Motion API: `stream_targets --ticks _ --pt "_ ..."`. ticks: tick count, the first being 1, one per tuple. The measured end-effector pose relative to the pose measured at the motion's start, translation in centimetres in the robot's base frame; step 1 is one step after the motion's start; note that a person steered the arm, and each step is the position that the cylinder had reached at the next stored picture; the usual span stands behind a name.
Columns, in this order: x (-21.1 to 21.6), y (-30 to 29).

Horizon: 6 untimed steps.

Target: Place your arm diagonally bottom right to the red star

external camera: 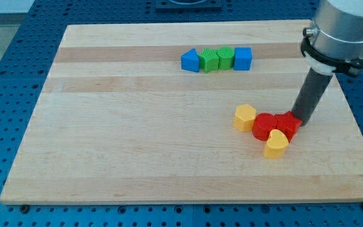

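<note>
1. Camera view, nearest first: the bottom edge of the wooden board (137,183) runs along the lower frame, with a wide stretch of bare wood above it on the lower left and centre. There are no containers here; every block sits straight on the board.
2. Closest block to the bottom edge is a yellow block (276,144), rounded, in the lower right.
3. Just above it, touching, sit a red cylinder (265,126) and the red star (288,123), side by side; the star is the right-hand one, right of centre in the frame.
4. A second yellow block (245,117) stands at the cylinder's left, touching it or nearly so.
5. My tip (299,122) is a bare rod, so it holds nothing; it rests against the red star's right side, level with its upper part. Open wood lies between it and the board's right edge.
6. Farthest, near the top centre, a tight row: blue block (190,60), green block (210,60), another green block (225,58), blue cube (243,58).
</note>
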State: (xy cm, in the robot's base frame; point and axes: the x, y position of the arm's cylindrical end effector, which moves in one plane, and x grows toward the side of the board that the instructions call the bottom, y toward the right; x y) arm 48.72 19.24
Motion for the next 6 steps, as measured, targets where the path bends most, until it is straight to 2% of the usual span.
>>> stream_targets --ticks 1,3,5,6 --pt "0.0 0.1" --pt "0.8 4.4" --pt "6.3 4.5" --pt "7.5 3.2"
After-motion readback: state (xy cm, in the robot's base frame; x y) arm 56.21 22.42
